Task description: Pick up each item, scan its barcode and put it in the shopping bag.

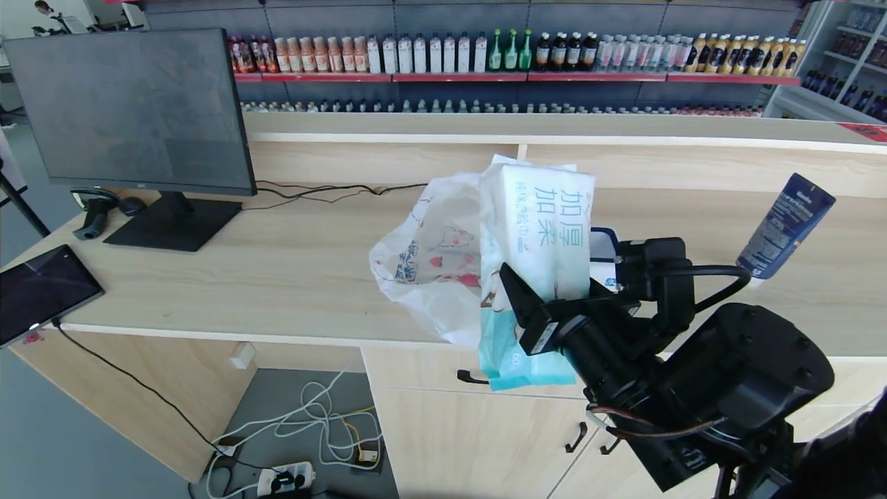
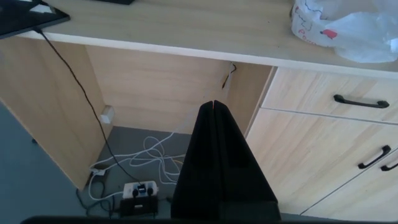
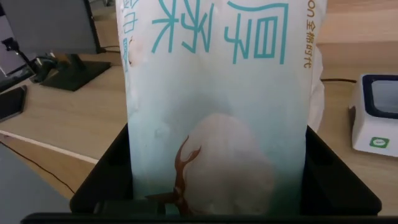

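Firmly clamped in the right claw (image 3: 217, 134), a tall tissue pack (image 1: 540, 235) stands upright in the air at the front edge of the table (image 1: 277, 270). It is just in front of the white plastic shopping bag (image 1: 429, 263), and the jaws press on the pack's lower half from both sides. The left claw (image 2: 213, 104) hangs below table height, its fingers pressed together on nothing, facing the cupboard fronts and floor cables.

The main risk appears to be the bag itself. It lies slumped and crumpled near the table's edge with no clearly open mouth, so a pack pushed in could snag on the rim or shove the whole bag along the table. Because it is gripped low, the top-heavy pack might also tilt or slip as the arm swings.

A white scanner (image 3: 376, 121) sits on the table beside the bag. Whether the pack's barcode faces it cannot be told, so a missed scan is possible.

The bag's film is cloudy, and whether anything is inside it cannot be made out. A blue tube (image 1: 786, 225) stands apart on the table to the right, not yet bagged.
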